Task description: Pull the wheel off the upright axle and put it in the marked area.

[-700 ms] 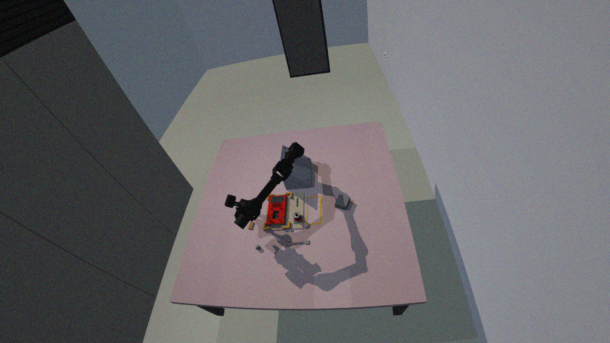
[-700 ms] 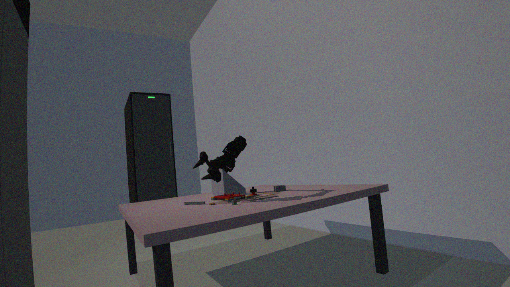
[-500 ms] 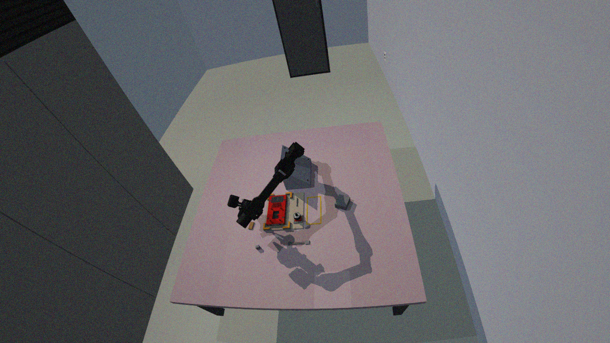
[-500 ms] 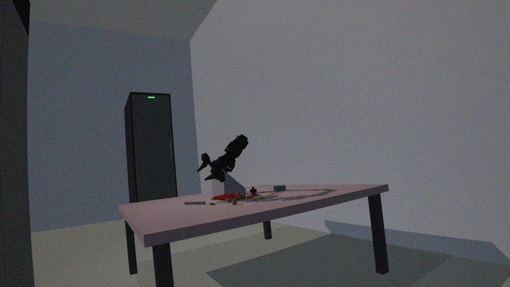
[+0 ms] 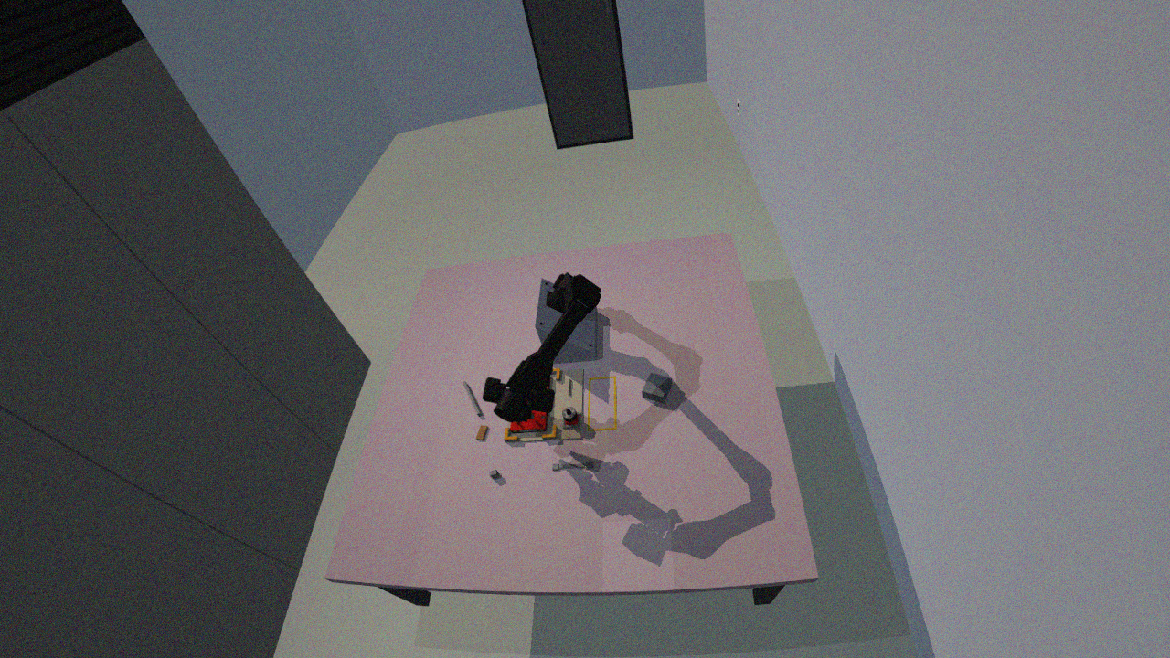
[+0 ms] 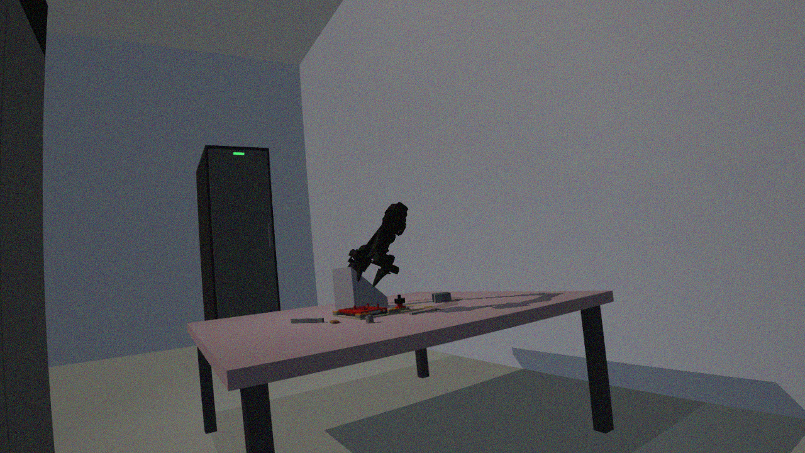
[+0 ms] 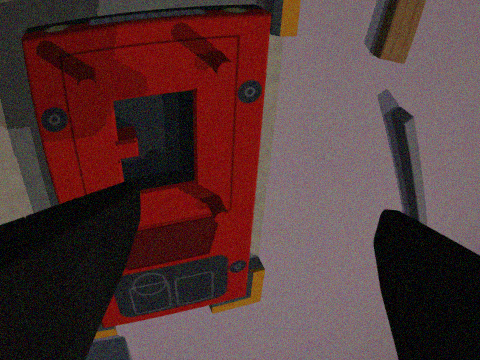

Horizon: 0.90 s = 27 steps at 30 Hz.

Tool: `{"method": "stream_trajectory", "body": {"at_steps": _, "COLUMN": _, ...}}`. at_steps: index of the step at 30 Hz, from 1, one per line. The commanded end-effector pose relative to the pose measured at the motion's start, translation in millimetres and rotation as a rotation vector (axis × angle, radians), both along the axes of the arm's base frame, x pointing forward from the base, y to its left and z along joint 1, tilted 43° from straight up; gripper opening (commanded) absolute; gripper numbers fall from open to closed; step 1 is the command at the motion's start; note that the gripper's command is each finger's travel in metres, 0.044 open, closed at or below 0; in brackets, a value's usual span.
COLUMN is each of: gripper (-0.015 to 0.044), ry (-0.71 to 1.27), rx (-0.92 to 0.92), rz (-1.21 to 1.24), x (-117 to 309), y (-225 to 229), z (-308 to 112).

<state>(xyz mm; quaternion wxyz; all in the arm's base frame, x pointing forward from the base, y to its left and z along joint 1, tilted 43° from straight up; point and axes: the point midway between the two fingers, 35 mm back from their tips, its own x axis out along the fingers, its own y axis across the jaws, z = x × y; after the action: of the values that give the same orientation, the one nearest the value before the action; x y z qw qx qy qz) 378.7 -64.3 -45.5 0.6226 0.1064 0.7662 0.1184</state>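
The small dark wheel [image 5: 569, 414] [image 6: 399, 301] sits on the upright axle, whose tip shows above it in the exterior view; a bit of red shows beneath. The marked area is a thin yellow outline [image 5: 616, 402] on the table, just right of the axle's board in the top view. My gripper [image 6: 366, 282] [image 7: 260, 214] is open and empty, high above the red panel and to the left of the wheel. In the top view the arm hides the fingertips. The wheel is outside the wrist view.
The red panel [image 5: 530, 422] [image 7: 250, 150] lies beside the axle, with yellow corner pieces. A grey bar [image 5: 473, 399] [image 7: 404, 160] and a wooden block [image 5: 482, 432] [image 7: 402, 30] lie left of it. A small grey block [image 5: 494, 473], a grey tool [image 5: 577, 466] and a dark box [image 5: 656, 387] also stand around.
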Motion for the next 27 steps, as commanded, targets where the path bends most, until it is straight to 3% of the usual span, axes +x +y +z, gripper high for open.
{"method": "stream_trajectory", "body": {"at_steps": 1, "gripper": 0.0300, "ry": -0.067, "rx": 0.126, "rz": -0.039, "x": -1.9, "y": 31.2, "z": 23.0}}
{"method": "stream_trajectory", "body": {"at_steps": 10, "gripper": 0.0300, "ry": -0.210, "rx": 0.423, "rz": -0.090, "x": -13.4, "y": 94.9, "z": 81.2}}
{"method": "stream_trajectory", "body": {"at_steps": 19, "gripper": 0.0300, "ry": -0.210, "rx": 0.422, "rz": -0.090, "x": -16.1, "y": 96.0, "z": 77.6}}
{"method": "stream_trajectory", "body": {"at_steps": 27, "gripper": 0.0300, "ry": -0.210, "rx": 0.423, "rz": -0.090, "x": -13.8, "y": 127.9, "z": 43.0}}
